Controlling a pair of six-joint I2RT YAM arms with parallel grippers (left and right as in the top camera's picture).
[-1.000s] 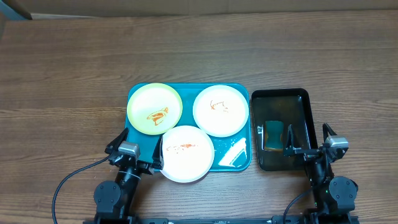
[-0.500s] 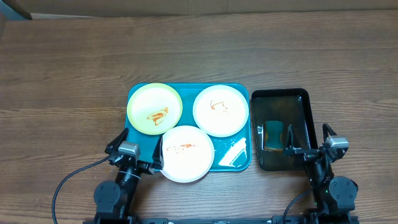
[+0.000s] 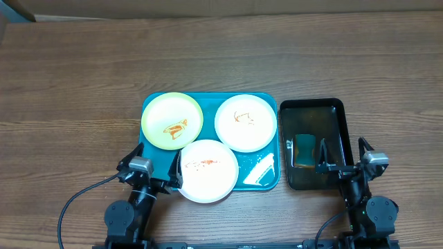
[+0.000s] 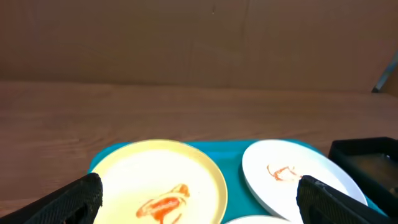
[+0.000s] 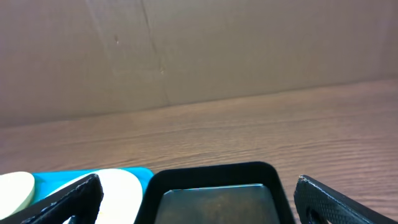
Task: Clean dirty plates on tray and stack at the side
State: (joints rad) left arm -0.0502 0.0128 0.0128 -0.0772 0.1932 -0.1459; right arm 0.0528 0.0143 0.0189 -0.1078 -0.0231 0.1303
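Three plates sit on the blue tray (image 3: pixel 266 185) in the middle of the wooden table (image 3: pixel 83 69). The yellow-green plate (image 3: pixel 172 120) is at the back left. One white plate (image 3: pixel 246 122) is at the back right. The other white plate (image 3: pixel 205 171) is at the front and hangs a little over the tray's near edge. All three have orange-brown sauce marks. Just to the right is a black tray (image 3: pixel 315 106) with a sponge (image 3: pixel 303 151) in it that looks green and yellow. The left gripper (image 3: pixel 149 170) is well above the table beside the front white plate, with its fingers wide apart and nothing in them. The right gripper (image 3: pixel 343 164) is well above the near end of the black tray, and its fingers are wide apart and empty too. No plate looks clean or stacked yet, so the job seems to be at the very start. I think the right gripper should come straight down over the sponge, pinch it in the middle, and rub the sauce off with small pushes. The left gripper could hold the plate's edge so it does not slide. The front plate might tip off the tray if it is pushed hard near its edge. I cannot see any words, names or labels on anything.
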